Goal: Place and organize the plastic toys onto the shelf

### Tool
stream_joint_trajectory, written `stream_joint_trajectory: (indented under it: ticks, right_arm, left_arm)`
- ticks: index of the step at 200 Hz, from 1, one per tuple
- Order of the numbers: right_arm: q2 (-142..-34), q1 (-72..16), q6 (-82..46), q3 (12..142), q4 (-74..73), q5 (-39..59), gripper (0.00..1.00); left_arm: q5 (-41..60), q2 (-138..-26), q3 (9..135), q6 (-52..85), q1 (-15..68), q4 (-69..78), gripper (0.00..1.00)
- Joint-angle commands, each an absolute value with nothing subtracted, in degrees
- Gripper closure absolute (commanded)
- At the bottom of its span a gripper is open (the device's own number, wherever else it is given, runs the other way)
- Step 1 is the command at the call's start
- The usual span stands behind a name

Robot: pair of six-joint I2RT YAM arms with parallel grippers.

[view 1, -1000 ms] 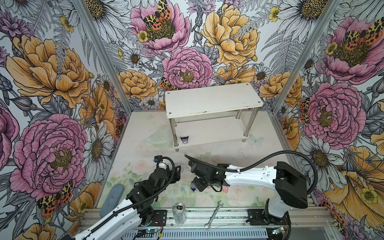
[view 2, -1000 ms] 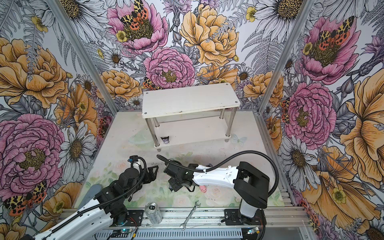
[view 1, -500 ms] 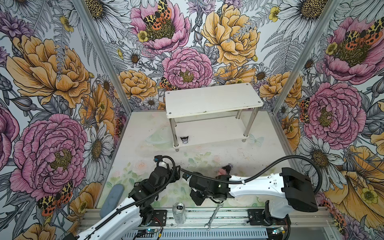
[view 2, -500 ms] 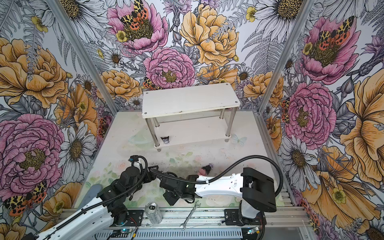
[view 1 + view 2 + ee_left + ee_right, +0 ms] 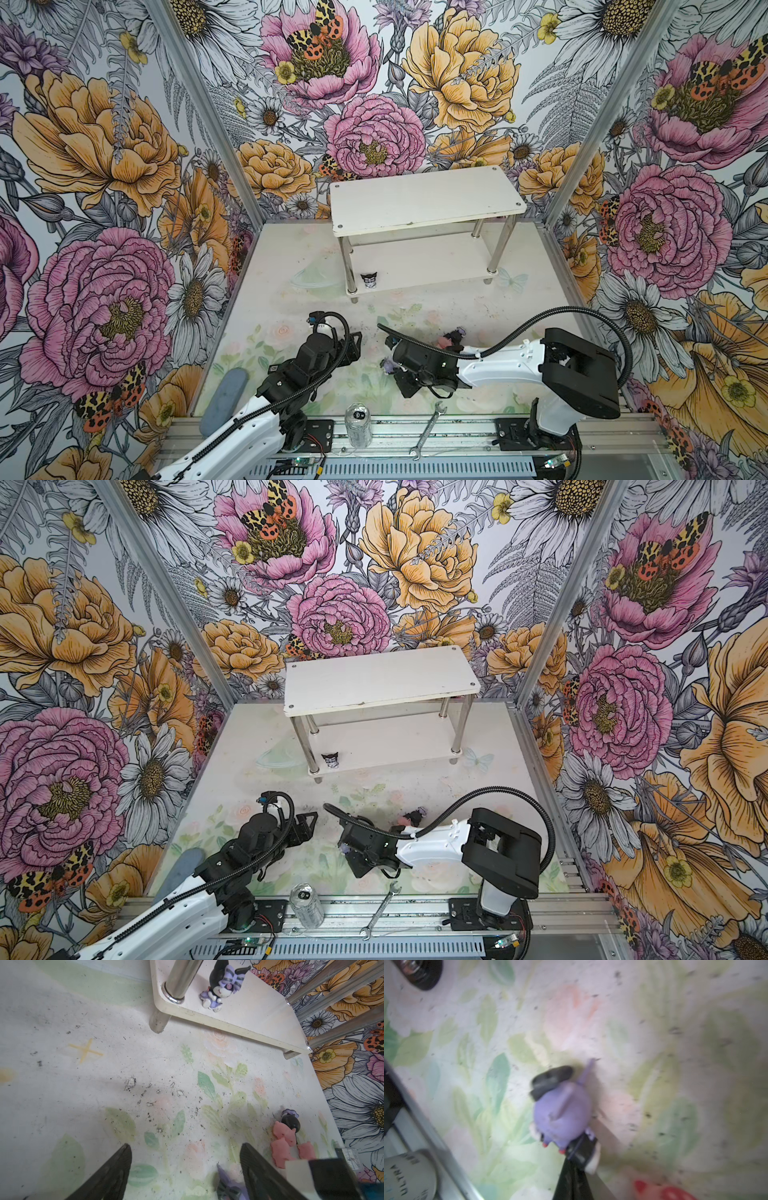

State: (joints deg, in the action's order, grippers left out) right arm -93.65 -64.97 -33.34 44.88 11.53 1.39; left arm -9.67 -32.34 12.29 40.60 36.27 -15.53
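**1. Left fingers** [image 5: 185, 1167], near left. Mine, spread wide with nothing between them, hanging over the surface [image 5: 83, 1105].

**2. Shelved figurine** [image 5: 222, 987], far of those fingers. It stands upright on the lower tier of the shelf [image 5: 424, 199], just beside the near-left leg. Its long axis is vertical, ears up, face toward the near side.

**3. Near figurine** [image 5: 562, 1113], near centre, black, purple and white. My right fingers [image 5: 575, 1169] are shut on nothing, close by its dark-and-white end.
- The purple bulk lies past my tips, and the thin tail points away from me.
- Its long axis roughly continues the line of my fingers.
- The wrist view is blurred, so I cannot tell whether it is clear of the surface.
- Handling, as I judge it: light, rigid, smooth plastic, so it may well twist in an end pinch. The ears and tail are too thin to hold. A grip across the round body would be the steadier one.

**4. Pigs** [image 5: 284, 1140], right of centre, just far of my right arm.
- Three pink ones show, clumped and touching.
- A dark figurine [image 5: 291, 1122] lies against the clump's far side. I cannot tell which way it faces.
- Handling, as I judge it: tiny, light and squat, best taken across the flanks.

**5. Shelf**, far, centre to right. Its long axis runs left to right. The top tier carries no toy.
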Motion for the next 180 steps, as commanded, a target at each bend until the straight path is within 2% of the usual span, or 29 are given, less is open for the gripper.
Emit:
stream_joint_trajectory:
  ticks: [1, 46, 69, 81, 106, 118, 163, 180]
  right_arm:
    - [-90.52, -61.18, -32.01, 43.07, 9.61, -1.27, 1.0]
    - [-83.49, -59.73, -33.92, 44.53, 14.83, -0.6, 1.0]
    - [-81.36, -61.52, -37.23, 48.55, 21.73, -1.24, 0.93]
    - [-81.73, -62.79, -38.79, 51.16, 24.43, -0.96, 0.88]
    - [-86.24, -64.47, -39.97, 56.55, 27.91, 0.64, 0.66]
    - [-89.26, -65.33, -38.98, 59.22, 28.57, 0.31, 0.6]
    - [-97.42, -65.44, -35.13, 65.7, 29.11, -2.59, 0.61]
    - [-98.76, -65.04, -34.48, 66.52, 29.06, -2.46, 0.68]
  left_arm:
    - [-8.53, -31.77, 11.41, 40.98, 35.71, -13.8, 0.16]
    - [-8.95, -31.86, 11.78, 40.54, 35.55, -14.85, 0.16]
    - [-9.23, -32.03, 11.72, 40.13, 35.16, -14.77, 0.16]
    - [-8.88, -32.23, 11.65, 40.24, 34.89, -14.69, 0.16]
    - [-8.71, -32.34, 11.09, 40.08, 34.78, -14.07, 0.16]
    - [-8.53, -32.27, 11.07, 40.25, 34.79, -14.15, 0.16]
    - [-8.17, -30.99, 11.41, 39.99, 34.55, -15.31, 0.15]
    - [-8.24, -30.54, 11.55, 39.68, 34.48, -15.91, 0.15]
